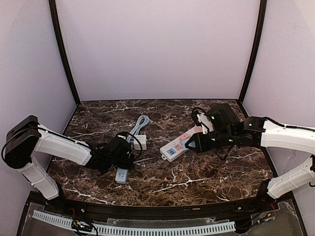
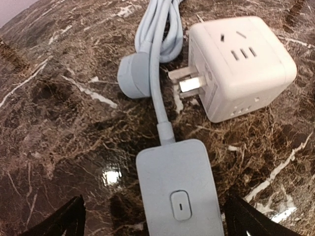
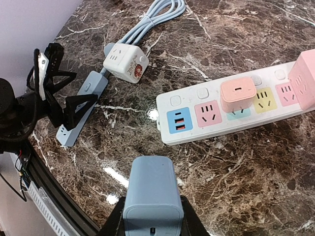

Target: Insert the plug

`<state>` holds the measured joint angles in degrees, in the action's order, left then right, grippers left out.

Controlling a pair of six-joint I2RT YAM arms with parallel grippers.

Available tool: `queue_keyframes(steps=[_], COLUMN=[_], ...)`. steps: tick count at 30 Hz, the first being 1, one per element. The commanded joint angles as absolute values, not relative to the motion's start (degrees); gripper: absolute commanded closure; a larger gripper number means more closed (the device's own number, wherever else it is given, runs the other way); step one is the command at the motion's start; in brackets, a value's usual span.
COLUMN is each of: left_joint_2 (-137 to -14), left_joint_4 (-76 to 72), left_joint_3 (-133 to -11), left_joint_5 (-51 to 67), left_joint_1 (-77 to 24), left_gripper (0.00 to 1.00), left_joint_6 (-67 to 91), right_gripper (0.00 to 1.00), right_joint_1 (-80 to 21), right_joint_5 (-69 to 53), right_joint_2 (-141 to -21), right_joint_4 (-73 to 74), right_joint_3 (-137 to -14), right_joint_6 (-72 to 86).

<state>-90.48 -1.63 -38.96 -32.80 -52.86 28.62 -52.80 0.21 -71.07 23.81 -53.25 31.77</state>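
Right pincer (image 3: 150, 223) grips a blue plug (image 3: 149, 189) - not yet inserted, held just short of the white strip (image 3: 216, 123) mid-tabletop. Left pincer (image 2: 155, 219) stands wide open over the blue strip (image 2: 179, 191) - holding nothing.

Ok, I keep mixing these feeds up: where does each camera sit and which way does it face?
Top: above and behind the bases, looking down on the marble table; both arms, left gripper and right gripper show.
Left wrist: on the left arm, facing down at a blue strip and white cube; open fingertips at bottom.
Right wrist: low, facing across at the white power strip; right gripper shut on a blue plug.
Shared: both wrist views show cube and strip.
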Motion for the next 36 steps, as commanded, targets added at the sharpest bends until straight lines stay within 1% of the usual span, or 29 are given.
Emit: queue_keyframes(steps=[1,3,4,5,6,7,8,12,13,15,24,28,32,35,36], left_joint_2=[-92.1,-92.8,-93.0,-93.2,-93.3,-93.6,-93.7,-94.6,-94.6,-94.6,-96.9,-98.6,-99.7,-99.5,-99.5], left_joint_4=[-2.3,-2.3,-2.5,-2.7,-3.3,-3.5,-3.6,-4.7,-5.3,-7.7,-11.9,-14.0,-14.9,-16.1,-16.3], left_joint_3=[-39.1,-39.3,-39.3,-39.2,-39.1,-39.1,-39.1,-39.3,-39.1,-38.5,-39.3,-39.7,-40.6,-40.1,-39.8], left_joint_5=[-27.6,-27.6,-27.3,-26.9,-26.2,-25.9,-25.5,-23.7,-21.4,-18.4,-18.2,-14.6,-12.7,-11.5,-11.3], left_joint_1=[-52.8,-52.8,-52.8,-52.8,-52.8,-52.8,-52.8,-52.8,-52.9,-53.1,-57.4,-58.9,-60.4,-61.1,-61.2], left_gripper=[0.04,0.08,0.14,0.18,0.27,0.3,0.37,0.51,0.55,0.58,0.61,0.62,0.62,0.58,0.54], left_joint_6=[29.4,29.4,29.4,29.1,28.9,28.8,28.5,26.8,26.2,24.6,15.3,12.2,9.3,7.1,6.8], right_gripper=[0.93,0.93,0.93,0.93,0.93,0.93,0.93,0.93,0.93,0.93,0.93,0.93,1.0,1.0,1.0], right_joint_1=[-52.5,-52.5,-52.5,-52.5,-52.5,-52.5,-52.5,-52.5,-52.5,-52.5,-52.5,-52.5,-52.6,-52.8,-52.9], right_joint_5=[3.3,3.5,3.6,3.6,3.6,3.7,3.6,3.8,4.0,4.4,4.3,3.2,2.4,1.5,1.3], right_joint_2=[-69.7,-69.6,-69.6,-69.6,-69.7,-69.7,-69.7,-69.4,-69.4,-69.1,-67.3,-67.7,-69.6,-71.5,-72.2], right_joint_4=[24.9,25.1,25.1,25.1,25.1,25.1,25.1,25.5,25.6,26.1,27.3,28.8,31.7,33.2,33.7], right_joint_3=[-52.5,-52.6,-52.6,-52.5,-52.5,-52.5,-52.6,-52.7,-52.8,-53.0,-53.0,-53.3,-55.1,-57.8,-58.7], right_joint_6=[31.5,31.5,31.5,31.4,31.4,31.4,31.4,31.2,31.0,30.7,29.3,27.5,26.4,25.3,24.7])
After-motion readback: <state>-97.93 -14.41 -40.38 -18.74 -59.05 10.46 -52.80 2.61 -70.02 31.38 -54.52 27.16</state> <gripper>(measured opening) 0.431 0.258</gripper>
